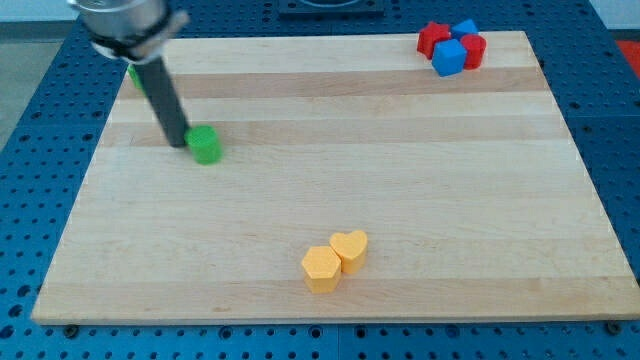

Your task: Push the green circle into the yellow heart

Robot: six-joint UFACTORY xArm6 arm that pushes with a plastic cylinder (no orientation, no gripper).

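Note:
The green circle lies on the wooden board in the upper left part of the view. My tip rests on the board right at the green circle's left side, touching or almost touching it. The yellow heart lies near the view's bottom centre, far to the lower right of the green circle. It touches a yellow hexagon on its lower left. A second green block shows at the view's top left, mostly hidden behind the rod, so its shape cannot be made out.
A cluster of two red blocks and two blue blocks sits at the board's top right corner. A blue perforated table surrounds the board.

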